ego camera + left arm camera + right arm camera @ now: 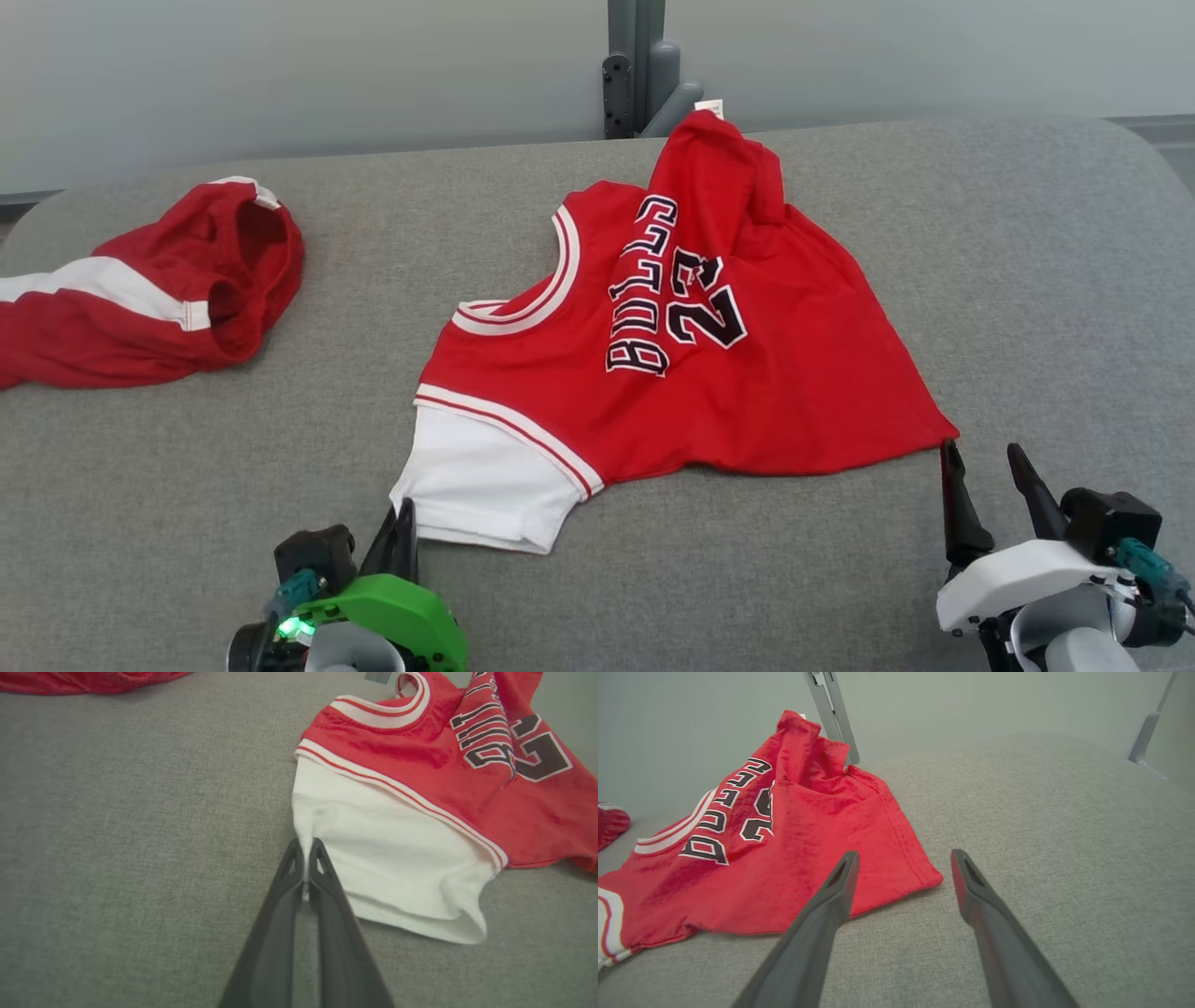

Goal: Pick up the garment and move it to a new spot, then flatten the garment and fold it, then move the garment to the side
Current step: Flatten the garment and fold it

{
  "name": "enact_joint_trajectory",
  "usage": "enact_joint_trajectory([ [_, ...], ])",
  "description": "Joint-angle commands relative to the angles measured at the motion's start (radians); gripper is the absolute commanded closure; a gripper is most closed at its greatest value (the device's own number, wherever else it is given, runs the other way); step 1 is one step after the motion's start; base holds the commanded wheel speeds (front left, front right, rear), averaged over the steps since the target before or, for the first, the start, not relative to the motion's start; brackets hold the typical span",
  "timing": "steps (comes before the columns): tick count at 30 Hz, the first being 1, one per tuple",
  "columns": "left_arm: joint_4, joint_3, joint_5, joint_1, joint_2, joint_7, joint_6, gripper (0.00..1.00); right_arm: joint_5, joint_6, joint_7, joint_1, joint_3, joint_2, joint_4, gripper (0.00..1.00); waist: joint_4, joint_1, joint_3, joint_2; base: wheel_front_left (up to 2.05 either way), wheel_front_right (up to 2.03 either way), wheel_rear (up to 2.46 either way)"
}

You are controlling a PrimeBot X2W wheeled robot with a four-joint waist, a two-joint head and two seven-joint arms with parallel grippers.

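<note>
The garment [709, 373] is a red jersey with white sleeves and black lettering, lying crumpled in the middle of the grey padded surface [1027, 280]. My left gripper [404, 515] is shut on the edge of the jersey's white sleeve [387, 868], with a pinch of cloth between the fingertips [304, 851]. My right gripper [980, 457] stands open just off the jersey's near right corner [931, 877]; in the right wrist view that corner lies between the gripper's [903, 858] two fingers, a little ahead of them.
A second red garment with a white stripe [140, 289] lies at the far left of the surface. A grey post [635, 65] rises behind the far edge against a pale wall. Bare grey fabric stretches to the right of the jersey.
</note>
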Motion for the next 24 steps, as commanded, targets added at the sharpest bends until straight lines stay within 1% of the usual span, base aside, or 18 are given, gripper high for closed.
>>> enact_joint_trajectory([
  [1, -0.017, 0.01, -0.006, -0.004, 0.01, -0.023, 0.008, 1.0, 0.004, -0.001, 0.012, -0.023, -0.028, -0.002, 0.027, 0.0, 0.022, 0.0, -0.001, 0.0022, 0.0, 0.0, 0.0],
  [4, -0.053, 0.019, -0.007, 0.014, 0.017, -0.043, 0.016, 1.0, -0.009, -0.001, 0.04, -0.054, -0.083, -0.001, 0.09, 0.0, 0.046, 0.0, 0.001, 0.0022, 0.0, 0.0, 0.0],
  [8, -0.093, 0.017, -0.008, 0.028, 0.023, -0.044, 0.019, 1.0, -0.03, -0.001, 0.078, -0.111, -0.128, -0.001, 0.181, 0.0, 0.073, 0.0, 0.007, 0.0022, 0.0, 0.0, 0.0],
  [11, -0.114, 0.01, -0.007, 0.035, 0.023, -0.039, 0.023, 1.0, -0.019, -0.001, 0.105, -0.161, -0.152, -0.002, 0.259, 0.0, 0.09, 0.0, 0.012, 0.0022, 0.0, 0.0, 0.0],
  [12, -0.114, 0.01, -0.007, 0.035, 0.023, -0.039, 0.023, 1.0, -0.019, -0.001, 0.105, -0.161, -0.152, -0.002, 0.259, 0.0, 0.09, 0.0, 0.012, 0.0022, 0.0, 0.0, 0.0],
  [13, -0.123, 0.005, -0.006, 0.038, 0.022, -0.036, 0.025, 1.0, -0.044, -0.001, 0.131, -0.188, -0.169, -0.002, 0.316, 0.0, 0.099, 0.0, 0.015, 0.0022, 0.0, 0.0, 0.0],
  [14, -0.123, 0.005, -0.006, 0.038, 0.022, -0.036, 0.025, 1.0, -0.044, -0.001, 0.131, -0.188, -0.169, -0.002, 0.316, 0.0, 0.099, 0.0, 0.015, 0.0022, 0.0, 0.0, 0.0],
  [18, -0.136, -0.002, -0.009, 0.039, 0.021, -0.034, 0.029, 1.0, -0.054, -0.001, 0.159, -0.24, -0.181, -0.001, 0.406, 0.0, 0.112, 0.0, 0.019, 0.0022, 0.0, 0.0, 0.0],
  [19, -0.139, -0.003, -0.01, 0.04, 0.021, -0.034, 0.029, 1.0, -0.051, -0.001, 0.164, -0.249, -0.18, -0.002, 0.423, 0.02, 0.114, 0.0, 0.02, 0.0022, 0.0, 0.0, 0.0],
  [20, -0.142, -0.004, -0.01, 0.041, 0.021, -0.034, 0.03, 1.0, -0.049, -0.001, 0.169, -0.257, -0.174, -0.002, 0.439, 0.11, 0.115, 0.0, 0.02, 0.0022, 0.0, 0.0, 0.0],
  [21, -0.144, -0.004, -0.011, 0.043, 0.021, -0.035, 0.031, 1.0, -0.044, -0.001, 0.174, -0.262, -0.167, -0.002, 0.454, 0.15, 0.116, 0.0, 0.02, 0.0022, 0.0, 0.0, 0.0],
  [22, -0.146, -0.004, -0.011, 0.044, 0.022, -0.035, 0.034, 1.0, -0.036, -0.001, 0.181, -0.268, -0.161, 0.0, 0.468, 0.35, 0.116, 0.0, 0.019, 0.0022, 0.0, 0.0, 0.0],
  [24, -0.149, -0.005, -0.013, 0.045, 0.024, -0.035, 0.037, 1.0, -0.028, -0.001, 0.191, -0.275, -0.154, 0.001, 0.492, 0.53, 0.116, 0.0, 0.018, 0.0022, 0.0, 0.0, 0.0],
])
